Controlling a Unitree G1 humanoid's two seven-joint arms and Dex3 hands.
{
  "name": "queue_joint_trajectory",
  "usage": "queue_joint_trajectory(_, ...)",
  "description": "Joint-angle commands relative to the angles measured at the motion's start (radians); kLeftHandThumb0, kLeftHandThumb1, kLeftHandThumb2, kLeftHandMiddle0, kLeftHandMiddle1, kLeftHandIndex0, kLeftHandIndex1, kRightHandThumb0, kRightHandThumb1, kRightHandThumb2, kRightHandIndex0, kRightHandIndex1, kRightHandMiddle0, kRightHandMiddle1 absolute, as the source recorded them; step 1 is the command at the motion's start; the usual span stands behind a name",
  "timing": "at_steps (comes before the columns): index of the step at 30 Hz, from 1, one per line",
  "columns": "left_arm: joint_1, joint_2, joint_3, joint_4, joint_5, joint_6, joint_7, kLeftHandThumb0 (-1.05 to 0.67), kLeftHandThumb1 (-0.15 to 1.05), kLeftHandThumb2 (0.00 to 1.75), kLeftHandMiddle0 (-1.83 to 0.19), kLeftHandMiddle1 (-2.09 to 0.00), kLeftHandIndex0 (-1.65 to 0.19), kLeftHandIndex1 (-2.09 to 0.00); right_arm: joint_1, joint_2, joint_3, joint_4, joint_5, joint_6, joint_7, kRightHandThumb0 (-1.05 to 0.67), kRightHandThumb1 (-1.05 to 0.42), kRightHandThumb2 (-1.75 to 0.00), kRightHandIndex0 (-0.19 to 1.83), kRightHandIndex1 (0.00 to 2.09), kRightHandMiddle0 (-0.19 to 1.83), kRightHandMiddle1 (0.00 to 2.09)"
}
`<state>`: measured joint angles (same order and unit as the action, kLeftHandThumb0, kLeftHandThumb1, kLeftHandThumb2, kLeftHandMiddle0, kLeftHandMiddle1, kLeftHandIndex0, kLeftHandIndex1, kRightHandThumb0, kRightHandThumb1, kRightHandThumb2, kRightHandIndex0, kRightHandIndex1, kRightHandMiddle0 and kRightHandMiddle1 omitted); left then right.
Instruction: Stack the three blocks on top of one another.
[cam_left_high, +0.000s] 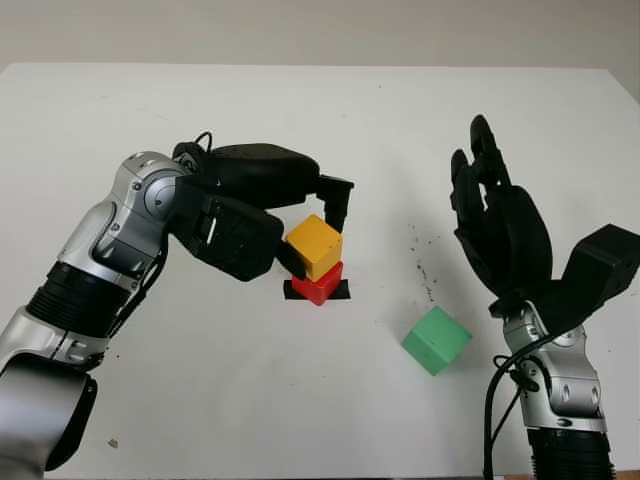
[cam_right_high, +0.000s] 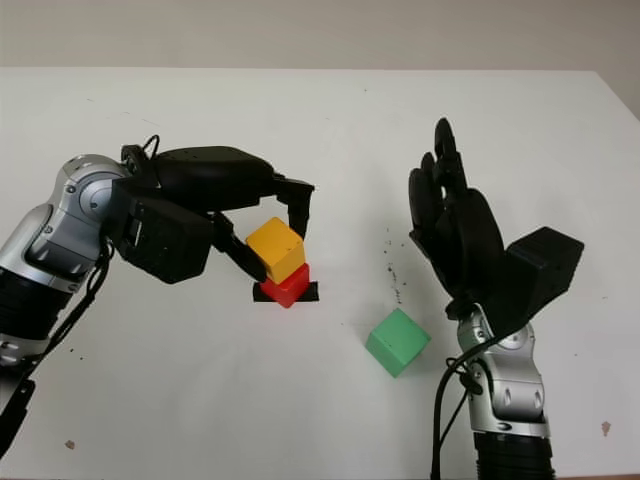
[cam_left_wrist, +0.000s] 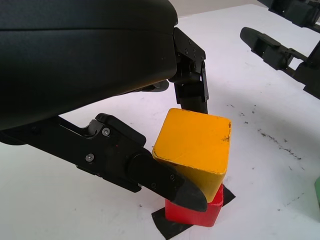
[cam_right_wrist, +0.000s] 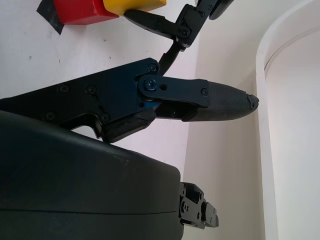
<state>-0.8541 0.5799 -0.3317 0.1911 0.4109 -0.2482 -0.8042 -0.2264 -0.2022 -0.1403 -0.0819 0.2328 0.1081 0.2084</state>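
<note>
A yellow block (cam_left_high: 315, 245) sits tilted on top of a red block (cam_left_high: 320, 285), which stands on a black tape mark (cam_left_high: 343, 291) near the table's middle. My left hand (cam_left_high: 317, 247) is shut on the yellow block, one finger pressed against its lower left side (cam_left_wrist: 165, 182) and another finger (cam_left_wrist: 192, 90) behind its far edge. A green block (cam_left_high: 436, 339) lies alone on the table to the right and nearer to me. My right hand (cam_left_high: 482, 170) is open and held about level above the table, just right of the green block.
The white table (cam_left_high: 300, 100) stretches bare behind and to the left of the stack. Dark speckles (cam_left_high: 420, 265) mark the surface between the stack and my right hand. My left forearm (cam_left_high: 90, 270) comes in from the lower left.
</note>
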Motion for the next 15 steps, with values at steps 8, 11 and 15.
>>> queue_joint_trajectory(8, 0.006, -0.008, -0.01, -0.01, 0.002, 0.005, 0.001, -0.47, 0.99, 0.05, -0.23, -0.05, -0.32, -1.67, 0.014, 0.007, -0.003, -0.012, -0.003, -0.017, 0.005, -0.8, -1.05, -0.52, -0.19, 0.0, -0.19, 0.0)
queue_joint_trajectory(11, 0.008, -0.009, -0.009, -0.008, 0.001, 0.003, 0.005, -0.48, 0.99, 0.05, -0.23, -0.05, -0.32, -1.67, 0.014, 0.007, -0.002, -0.013, -0.006, -0.013, 0.0, -0.79, -1.05, -0.52, -0.19, 0.0, -0.19, 0.0)
queue_joint_trajectory(15, 0.011, -0.009, -0.011, -0.015, 0.0, 0.013, -0.002, -0.53, 1.0, 0.05, -0.22, -0.05, -0.35, -1.6, 0.014, 0.005, -0.002, -0.011, -0.006, -0.012, 0.0, -0.78, -1.05, -0.52, -0.19, 0.0, -0.19, 0.0)
